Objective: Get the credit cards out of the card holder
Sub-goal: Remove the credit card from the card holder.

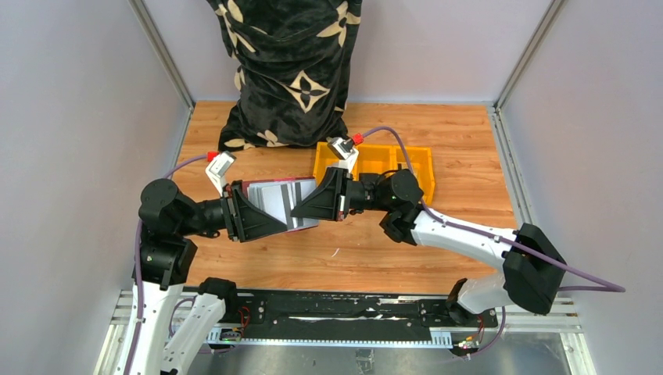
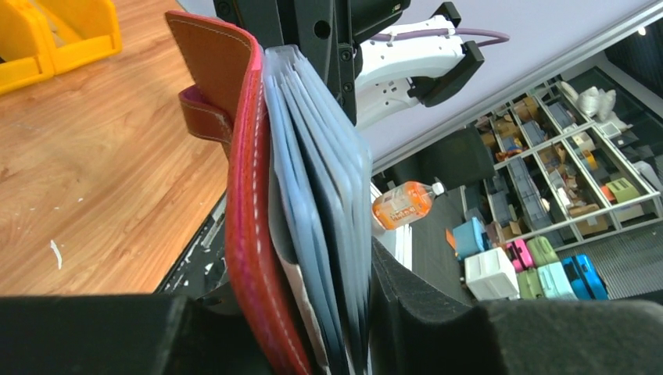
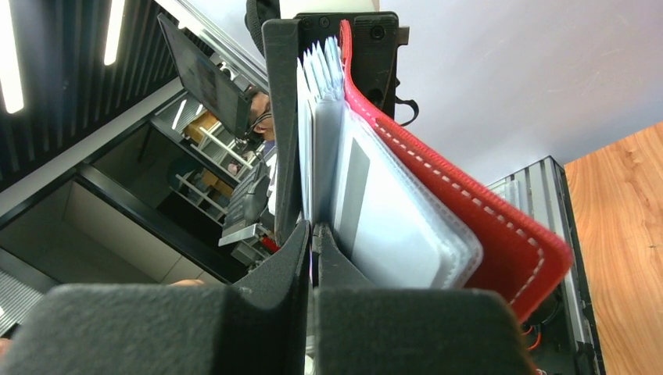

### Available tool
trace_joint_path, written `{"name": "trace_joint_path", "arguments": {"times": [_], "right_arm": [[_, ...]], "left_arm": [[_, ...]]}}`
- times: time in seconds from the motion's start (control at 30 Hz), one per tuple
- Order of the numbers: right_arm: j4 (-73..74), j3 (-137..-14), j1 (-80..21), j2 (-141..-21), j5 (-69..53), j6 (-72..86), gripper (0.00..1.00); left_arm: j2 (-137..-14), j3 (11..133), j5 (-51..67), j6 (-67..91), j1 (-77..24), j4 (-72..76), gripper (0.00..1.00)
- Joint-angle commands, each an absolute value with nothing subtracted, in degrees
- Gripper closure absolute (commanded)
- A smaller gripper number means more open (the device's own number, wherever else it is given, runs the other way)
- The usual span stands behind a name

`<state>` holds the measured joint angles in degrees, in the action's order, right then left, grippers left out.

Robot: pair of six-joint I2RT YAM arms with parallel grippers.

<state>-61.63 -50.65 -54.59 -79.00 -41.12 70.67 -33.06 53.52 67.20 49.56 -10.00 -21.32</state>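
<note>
The dark red card holder (image 1: pixel 274 199) hangs open above the table between both grippers, its grey sleeves facing up. My left gripper (image 1: pixel 266 215) is shut on its left end; in the left wrist view the red cover (image 2: pixel 246 180) and fanned sleeves (image 2: pixel 320 156) fill the gap of that gripper (image 2: pixel 281 312). My right gripper (image 1: pixel 301 209) meets it from the right. In the right wrist view that gripper (image 3: pixel 313 242) is shut on the thin outermost leaf; whether this is sleeve or card I cannot tell. A pale credit card (image 3: pixel 391 226) with a dark stripe shows inside a sleeve beside the red cover (image 3: pixel 469 211).
A yellow three-compartment bin (image 1: pixel 426 168) stands just behind the right gripper, also seen in the left wrist view (image 2: pixel 55 31). A black cloth bag with tan flower shapes (image 1: pixel 289 70) stands at the back of the wooden table (image 1: pixel 469 141). Grey walls close in both sides.
</note>
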Motion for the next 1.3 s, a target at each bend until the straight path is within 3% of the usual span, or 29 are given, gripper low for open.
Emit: {"name": "trace_joint_path", "arguments": {"times": [0.0,0.23,1.03,1.27], "right_arm": [[-58.0,-49.5,-53.6,-76.5,-42.2,66.6,1.0],[-58.1,-49.7,-53.4,-75.9,-44.7,66.3,1.0],[-54.2,-51.0,-51.0,-73.6,-47.9,64.2,1.0],[-51.5,-48.2,-51.0,-71.4,-46.5,62.2,1.0]], "left_arm": [[-32.7,54.5,70.2,51.6,-10.5,-17.2,0.67],[-32.8,55.0,70.0,52.2,-10.4,-16.7,0.75],[-32.7,56.3,69.9,52.4,-10.5,-16.7,0.8],[-32.9,56.8,69.1,51.9,-10.5,-16.7,0.88]]}}
